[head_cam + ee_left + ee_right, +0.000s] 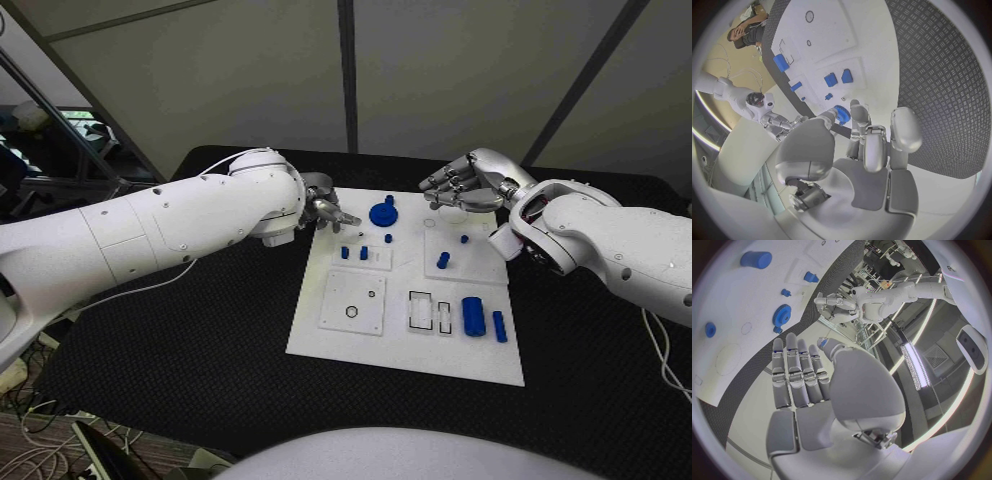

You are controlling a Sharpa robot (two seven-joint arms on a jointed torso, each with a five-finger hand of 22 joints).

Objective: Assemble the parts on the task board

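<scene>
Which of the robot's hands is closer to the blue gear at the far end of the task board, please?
Left. The left hand hovers just beside the blue gear at the task board's far edge; the right hand sits farther off, beyond the far right corner.

blue gear [384,213] between hands, board front open

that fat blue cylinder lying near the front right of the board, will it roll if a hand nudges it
Probably. The blue cylinder lies on its side on the flat task board, so a sideways nudge would likely roll it toward the slimmer blue peg beside it. It looks rigid and smooth, so possibly slippery to pinch.
</scene>
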